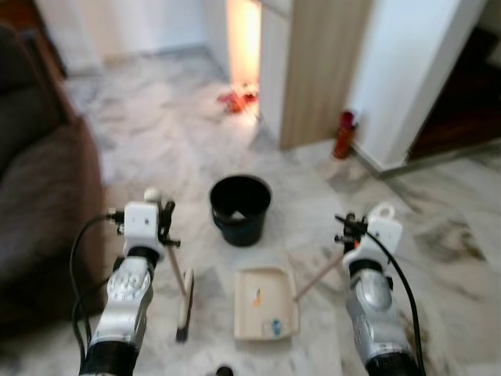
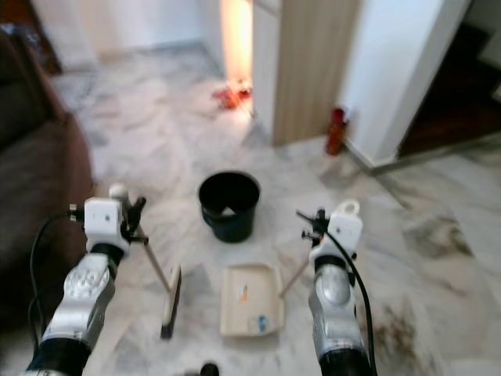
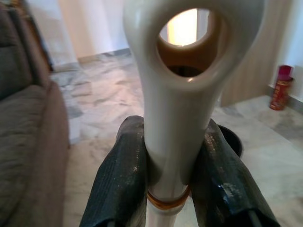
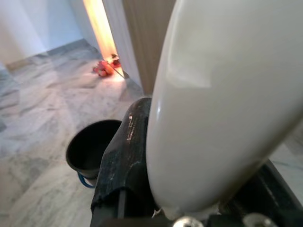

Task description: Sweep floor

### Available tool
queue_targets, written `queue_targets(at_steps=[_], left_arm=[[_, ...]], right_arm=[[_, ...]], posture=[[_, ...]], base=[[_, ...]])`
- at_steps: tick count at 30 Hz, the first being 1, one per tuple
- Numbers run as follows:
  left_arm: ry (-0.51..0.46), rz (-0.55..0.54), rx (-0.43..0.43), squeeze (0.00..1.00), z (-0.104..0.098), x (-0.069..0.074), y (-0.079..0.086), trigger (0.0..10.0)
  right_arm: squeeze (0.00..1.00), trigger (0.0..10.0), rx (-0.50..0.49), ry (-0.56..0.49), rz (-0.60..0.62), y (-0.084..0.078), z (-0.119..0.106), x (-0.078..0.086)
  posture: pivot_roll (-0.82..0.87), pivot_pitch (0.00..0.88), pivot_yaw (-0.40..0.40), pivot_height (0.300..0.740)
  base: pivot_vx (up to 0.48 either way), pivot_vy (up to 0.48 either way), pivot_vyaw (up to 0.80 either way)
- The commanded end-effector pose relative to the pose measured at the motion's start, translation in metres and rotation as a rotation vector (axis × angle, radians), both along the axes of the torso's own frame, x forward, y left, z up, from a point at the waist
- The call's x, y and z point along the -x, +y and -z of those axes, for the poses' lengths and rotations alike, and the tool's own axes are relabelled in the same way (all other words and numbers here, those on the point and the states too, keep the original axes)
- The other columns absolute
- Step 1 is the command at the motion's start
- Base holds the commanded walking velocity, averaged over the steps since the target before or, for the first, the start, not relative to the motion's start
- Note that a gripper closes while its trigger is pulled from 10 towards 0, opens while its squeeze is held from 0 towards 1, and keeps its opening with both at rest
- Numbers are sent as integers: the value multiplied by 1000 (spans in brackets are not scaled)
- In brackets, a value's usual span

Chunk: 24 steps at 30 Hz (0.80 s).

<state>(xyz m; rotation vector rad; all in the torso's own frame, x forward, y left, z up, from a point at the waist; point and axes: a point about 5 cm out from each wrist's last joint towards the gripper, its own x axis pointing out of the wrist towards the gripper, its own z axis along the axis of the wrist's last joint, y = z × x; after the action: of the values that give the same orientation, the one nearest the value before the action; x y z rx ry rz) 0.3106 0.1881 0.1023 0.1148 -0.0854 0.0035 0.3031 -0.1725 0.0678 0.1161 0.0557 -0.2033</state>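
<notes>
Marble floor stretches ahead, black bucket (image 1: 240, 207) far of the dustpan (image 1: 266, 304). My left gripper (image 3: 173, 189) is clamped round the broom (image 1: 182, 298) handle's top, right gripper (image 1: 350, 233) likewise on the dustpan's handle; both seem light, stiff, slick plastic, so I'd grip firmly.

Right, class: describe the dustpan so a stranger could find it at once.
Start at the wooden partition, then come down the marble floor past the black bucket. Just nearer the robot lies the dustpan, between the brush head and the right arm. It is the only flat, cream tray, with small scraps inside.
</notes>
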Motion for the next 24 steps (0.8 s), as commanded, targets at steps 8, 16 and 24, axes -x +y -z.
queue_targets(at_steps=[8,16,24], left_arm=[[-30,-8,-12,0,-8,-2,2,10000],[-28,-4,-9,0,-8,-3,0,10000],[-29,-1,-9,0,-7,-4,-1,10000]], right_arm=[[0,10000,-7,-61,-3,1,-13,-6],[0,10000,-10,-67,-4,1,-15,-8],[0,10000,-7,-69,-11,2,-17,-11]], posture=[[21,0,1,740],[21,0,1,740],[21,0,-3,740]], base=[[277,0,0],[292,0,0],[297,0,0]])
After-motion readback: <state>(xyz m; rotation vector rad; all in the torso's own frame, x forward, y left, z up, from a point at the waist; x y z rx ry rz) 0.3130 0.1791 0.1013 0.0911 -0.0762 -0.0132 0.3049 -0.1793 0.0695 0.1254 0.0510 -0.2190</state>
